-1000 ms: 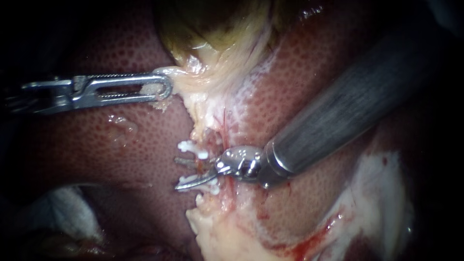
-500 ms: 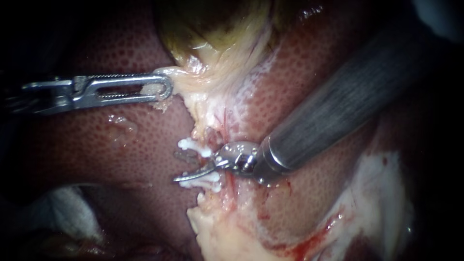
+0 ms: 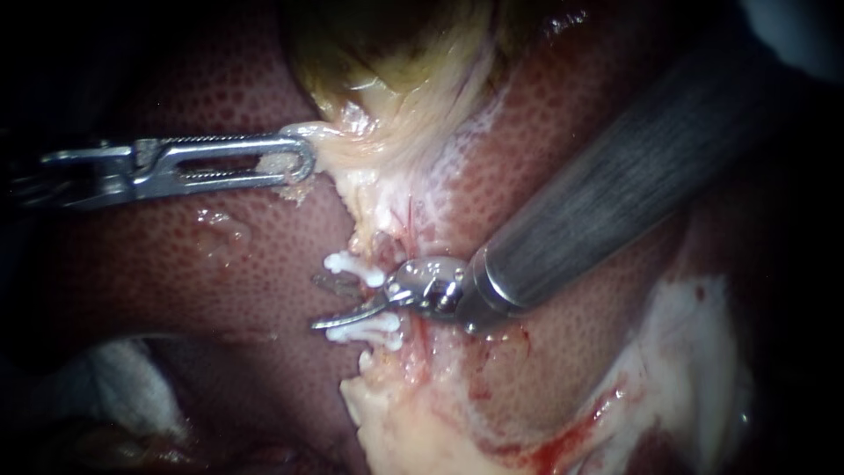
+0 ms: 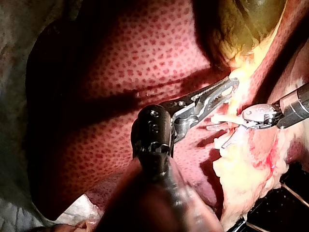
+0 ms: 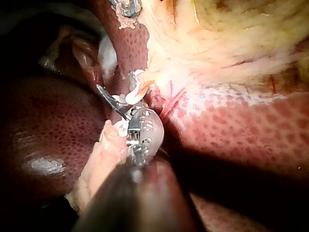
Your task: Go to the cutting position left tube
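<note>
A pale tube (image 3: pixel 376 303) runs down from the yellow-green gallbladder (image 3: pixel 396 53) and carries two white clips (image 3: pixel 350 266) (image 3: pixel 367 330). My right instrument (image 3: pixel 327 303) comes in from the upper right. Its two thin blades are open and reach across the tube in the gap between the clips, one blade on each side of it. In the right wrist view one blade (image 5: pixel 110 100) shows beside a clip (image 5: pixel 132 94). My left instrument (image 3: pixel 294 158) holds still at the left, its jaws shut on the pale tissue at the gallbladder's lower end (image 4: pixel 235 81).
Dark red liver (image 3: pixel 220 264) surrounds the site. Pale fatty tissue (image 3: pixel 396 422) lies below the clips, with blood (image 3: pixel 571 431) at the lower right. White gauze (image 3: pixel 114 378) sits at the lower left. The right shaft (image 3: pixel 615 193) covers the liver on the right.
My right instrument has slid slightly left, so its open blades reach further across the tube between the clips. The left instrument has not moved.
</note>
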Available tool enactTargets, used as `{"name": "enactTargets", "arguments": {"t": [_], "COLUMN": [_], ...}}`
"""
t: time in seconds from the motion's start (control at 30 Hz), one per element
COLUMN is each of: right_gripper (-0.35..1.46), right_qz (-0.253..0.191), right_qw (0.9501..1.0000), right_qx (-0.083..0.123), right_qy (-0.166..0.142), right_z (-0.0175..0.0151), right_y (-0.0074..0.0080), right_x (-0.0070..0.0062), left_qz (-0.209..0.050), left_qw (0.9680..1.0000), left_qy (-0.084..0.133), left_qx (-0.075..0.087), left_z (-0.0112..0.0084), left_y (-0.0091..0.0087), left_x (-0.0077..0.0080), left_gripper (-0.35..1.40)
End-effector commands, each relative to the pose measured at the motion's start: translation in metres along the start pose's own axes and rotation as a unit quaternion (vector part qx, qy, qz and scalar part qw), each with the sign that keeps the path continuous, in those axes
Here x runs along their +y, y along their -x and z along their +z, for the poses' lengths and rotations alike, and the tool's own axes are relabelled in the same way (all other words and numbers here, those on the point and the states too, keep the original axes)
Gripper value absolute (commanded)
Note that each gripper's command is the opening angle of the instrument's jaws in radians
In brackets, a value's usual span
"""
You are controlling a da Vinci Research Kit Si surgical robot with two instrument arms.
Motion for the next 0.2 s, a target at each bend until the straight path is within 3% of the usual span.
{"name": "enactTargets", "arguments": {"t": [0.03,0.2], "right_gripper": [0.94,0.96], "right_qz": [0.000,0.000], "right_qw": [1.0000,1.0000], "right_qx": [0.000,0.000], "right_qy": [0.000,0.000], "right_z": [0.0000,-0.0001], "right_y": [0.0000,0.0000], "right_x": [0.0000,0.0000], "left_qz": [0.000,0.000], "left_qw": [1.0000,1.0000], "left_qy": [0.000,0.000], "left_qx": [0.000,0.000], "left_z": [0.0000,0.0000], "left_y": [0.0000,0.0000], "left_x": [0.0000,-0.0001], "left_gripper": [-0.35,-0.35]}}
